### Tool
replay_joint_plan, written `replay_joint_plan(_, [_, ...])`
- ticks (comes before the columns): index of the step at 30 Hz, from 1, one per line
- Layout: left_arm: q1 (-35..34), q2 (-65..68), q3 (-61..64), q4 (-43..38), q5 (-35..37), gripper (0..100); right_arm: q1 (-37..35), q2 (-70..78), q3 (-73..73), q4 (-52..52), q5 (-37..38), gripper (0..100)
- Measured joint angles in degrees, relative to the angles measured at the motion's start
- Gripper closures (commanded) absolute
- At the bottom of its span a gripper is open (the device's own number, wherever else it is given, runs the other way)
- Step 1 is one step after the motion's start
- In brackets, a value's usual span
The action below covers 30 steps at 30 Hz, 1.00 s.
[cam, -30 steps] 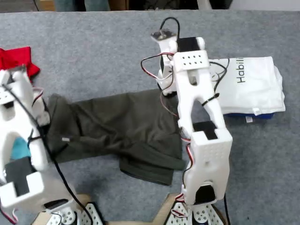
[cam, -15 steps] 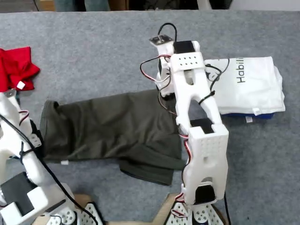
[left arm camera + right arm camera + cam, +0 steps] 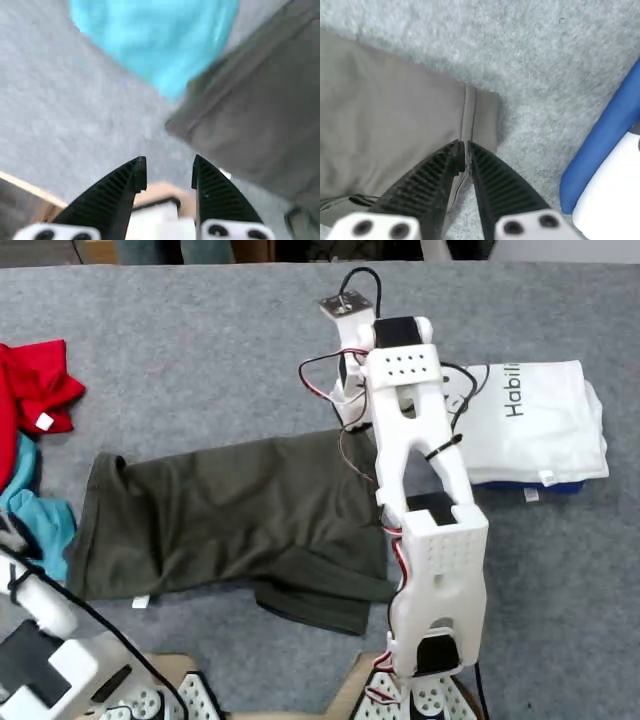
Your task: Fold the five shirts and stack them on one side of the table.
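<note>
The dark olive shirt (image 3: 230,510) lies spread across the middle of the bench (image 3: 200,340), mostly flat. One sleeve is bunched under its near edge and small white tags show at the hem.

At the shirt's far right corner the right tool (image 3: 466,146) hangs over the stitched hem. Its ribbed black jaws are drawn almost together, with only a thin slit between them. Whether any cloth is pinched there, I cannot tell.

The left tool (image 3: 167,167) sits off the shirt's near left corner. It is released, its jaws spread with nothing between them, above bare grey surface.

Just beside that corner lies a crumpled cyan shirt (image 3: 45,525), touching the olive one's left edge. Beyond it, at the bench's left edge, is a crumpled red shirt (image 3: 35,385).

On the right side a folded white shirt (image 3: 540,425) rests on a folded blue shirt (image 3: 520,485), which peeks out along the near edge.

That makes five shirts: two folded and stacked, one spread out, two crumpled.

Two white arms rise from a tan board (image 3: 170,670) at the near edge. The bench is covered in grey felt-like cloth. Past its far edge is a narrow strip of room, too dim to make out.
</note>
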State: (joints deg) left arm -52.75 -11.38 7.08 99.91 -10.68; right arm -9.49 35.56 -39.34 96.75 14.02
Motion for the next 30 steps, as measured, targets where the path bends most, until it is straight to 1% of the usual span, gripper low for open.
replay_joint_plan(3, [8.9, 1.2, -4.2, -2.5, 2.9, 98, -0.2, 0.0, -0.1, 0.0, 0.0, 98.4])
replay_joint_plan(4, [12.7, 2.5, -4.5, -4.6, 4.2, 97, -0.4, 0.0, -0.1, 0.0, 0.0, 98.4])
replay_joint_plan(5, [16.4, 4.5, -4.5, -7.4, 5.6, 96, -0.8, 0.5, -0.2, -0.4, -0.4, 98.4])
replay_joint_plan(8, [26.4, 13.0, -3.8, -18.6, 10.2, 97, -0.7, 4.4, -0.2, -3.5, -4.0, 98.4])
replay_joint_plan(10, [28.9, 21.2, -4.0, -27.2, 14.9, 97, 0.4, 7.6, -0.2, -5.1, -6.4, 98.4])
replay_joint_plan(12, [28.9, 30.4, -6.4, -33.1, 19.0, 97, 1.5, 10.7, -1.1, -5.8, -7.2, 98.4])
replay_joint_plan(14, [27.5, 38.4, -10.4, -34.7, 21.5, 97, 1.9, 13.5, -2.1, -7.0, -7.4, 98.4])
replay_joint_plan(17, [24.0, 44.9, -16.2, -35.1, 25.5, 97, 2.8, 16.5, -3.6, -8.3, -7.6, 98.4])
replay_joint_plan(21, [23.0, 46.9, -20.7, -34.9, 26.7, 97, 5.0, 17.5, -7.6, -7.5, -7.6, 98.4])
replay_joint_plan(26, [23.1, 47.1, -23.4, -34.1, 25.9, 97, 5.4, 17.6, -18.3, -0.2, -7.6, 98.1])
replay_joint_plan(28, [23.1, 47.3, -25.1, -31.3, 25.6, 97, 5.4, 17.6, -22.0, 2.0, -7.9, 93.6])
replay_joint_plan(30, [23.1, 47.3, -26.7, -28.1, 25.5, 97, 5.1, 17.6, -23.1, 2.9, -8.0, 85.3])
